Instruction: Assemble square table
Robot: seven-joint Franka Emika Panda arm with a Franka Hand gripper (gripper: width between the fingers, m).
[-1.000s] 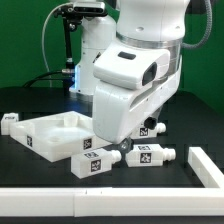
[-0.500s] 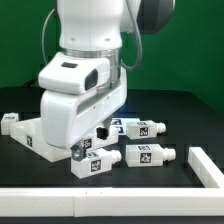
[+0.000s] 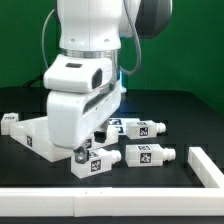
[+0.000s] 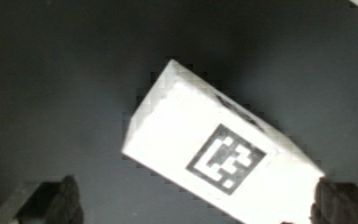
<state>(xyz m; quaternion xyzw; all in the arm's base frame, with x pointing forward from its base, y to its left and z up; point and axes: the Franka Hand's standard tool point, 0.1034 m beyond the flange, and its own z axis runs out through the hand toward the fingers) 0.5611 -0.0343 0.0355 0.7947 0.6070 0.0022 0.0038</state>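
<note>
- White peg leg [image 4: 217, 140] sits below our gripper [image 4: 197, 202], whose fingers [image 4: 51, 200] are spread wide and holding nothing.
- In the exterior view, that leg lies at the gripper's 5 o'clock.
- The square tabletop [image 3: 28, 133] rests at the leg's 10 o'clock.

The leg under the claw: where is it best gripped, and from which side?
Grip the leg mid-length, across its two long flat sides, coming straight down from above. It lies flat, tag face up. In the wrist view it sits slanted between the fingers of the open claw, so probably turn the wrist first.
</note>
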